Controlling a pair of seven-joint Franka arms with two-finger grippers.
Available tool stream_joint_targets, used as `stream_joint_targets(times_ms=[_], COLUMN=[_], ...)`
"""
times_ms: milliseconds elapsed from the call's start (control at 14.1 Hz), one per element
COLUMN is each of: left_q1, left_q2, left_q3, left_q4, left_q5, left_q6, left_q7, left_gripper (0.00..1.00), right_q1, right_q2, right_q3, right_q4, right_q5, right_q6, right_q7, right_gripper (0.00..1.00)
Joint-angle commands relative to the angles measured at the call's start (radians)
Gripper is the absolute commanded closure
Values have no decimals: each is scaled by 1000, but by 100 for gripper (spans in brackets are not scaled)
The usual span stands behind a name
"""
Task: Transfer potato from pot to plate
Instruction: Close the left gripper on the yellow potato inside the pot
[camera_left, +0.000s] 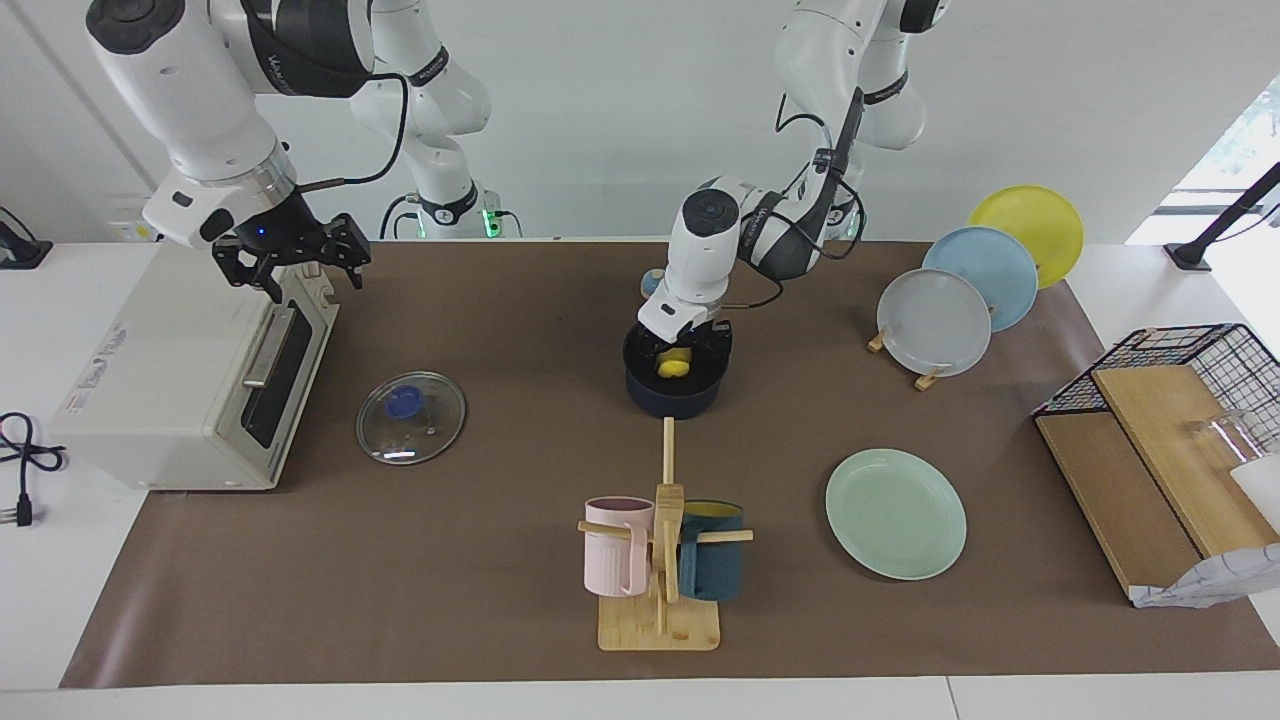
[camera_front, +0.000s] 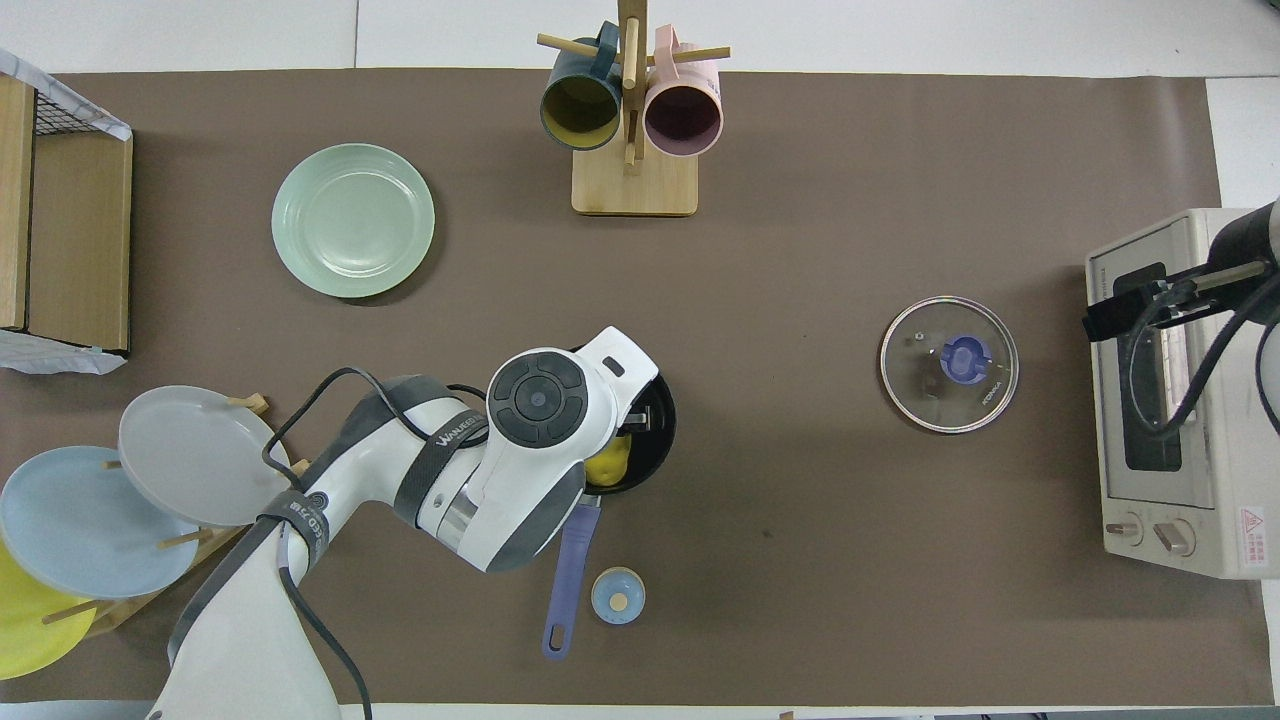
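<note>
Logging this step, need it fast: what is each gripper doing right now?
Left gripper: open, down in the pot around the potato, not yet closed on it.
Right gripper: open, holding nothing, raised over the toaster oven.

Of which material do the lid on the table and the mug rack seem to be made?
The lid looks like clear glass with a metal rim and a blue knob: the brown mat shows through it. The mug rack looks like pale unpainted wood, perhaps bamboo, matte.
</note>
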Motion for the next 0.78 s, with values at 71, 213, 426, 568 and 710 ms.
stream_joint_targets(times_ms=[71,213,426,568,710], left_q1=[-20,-20,-20,-20,-20], left_q2=[-7,-7,-7,-7,-7], left_q3=[17,17,17,17,17], left_q4=[-31,-31,-30,-28,-24], left_q5=[-16,-16,-16,-16,-17], left_q6=[29,21,18,18,15], left_q7=[-10,-9,-10,-12,-41], left_gripper=[22,57,99,100,100], right_q1=[11,9,23,5,-2], right_q2=[-13,-31,-19,-18,-12], right_q3=[-17,-26,-31,-29,-31], right_q4=[-16,-24,-24,-26,-18], right_q5=[-9,-9,-13,-10,-10], right_q6=[-2,-41,-30,-27,-9], right_q7=[11,12,11,11,12], right_gripper=[0,0,0,0,0])
